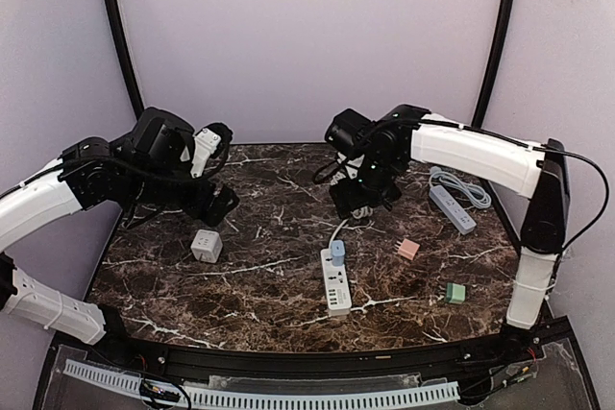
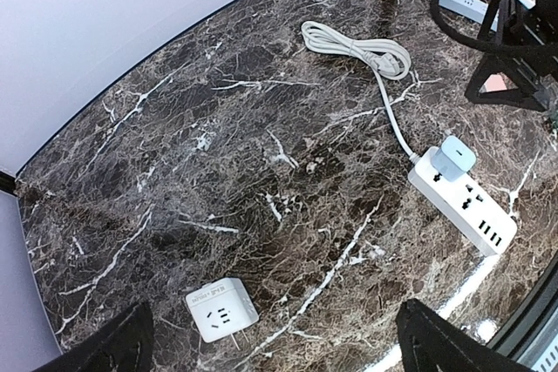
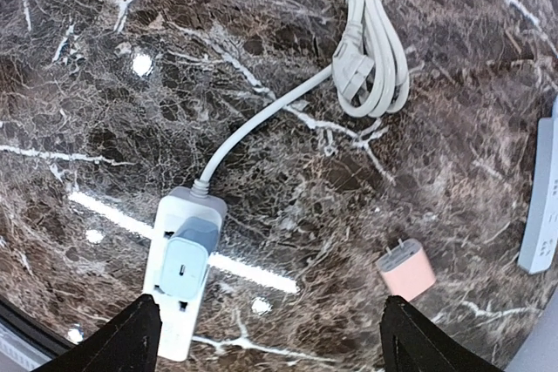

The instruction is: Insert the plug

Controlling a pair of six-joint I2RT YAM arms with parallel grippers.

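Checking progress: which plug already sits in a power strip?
The blue plug, seated in the white strip; pink plug, green plug and white cube lie loose.

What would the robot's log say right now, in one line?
blue plug in white power strip | right gripper open, empty, off the plug | left gripper open, empty

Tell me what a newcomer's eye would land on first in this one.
The white power strip at the centre of the table, with a blue-grey plug sitting on its cord end, draws the eye first. Just behind it the right gripper hangs open with nothing in it. Loose adapters lie around: a white cube to the left, a pink one and a green one to the right.
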